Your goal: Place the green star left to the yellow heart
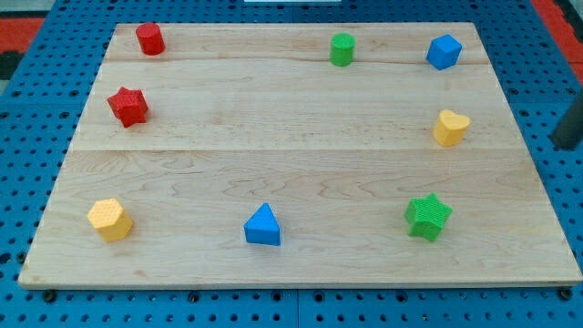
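The green star [428, 216] lies on the wooden board [291, 155] at the lower right. The yellow heart [450, 128] lies above it, near the board's right edge, about a hundred pixels higher and slightly to the right. A dark rod shows at the view's right edge, off the board. Its lower end, my tip [566, 147], is to the right of the yellow heart and well apart from both blocks.
A red cylinder [149, 38] and a red star [127, 106] lie at the upper left. A green cylinder [342, 49] and a blue cube [444, 51] lie along the top. A yellow hexagon [110, 219] and a blue triangle [262, 226] lie along the bottom.
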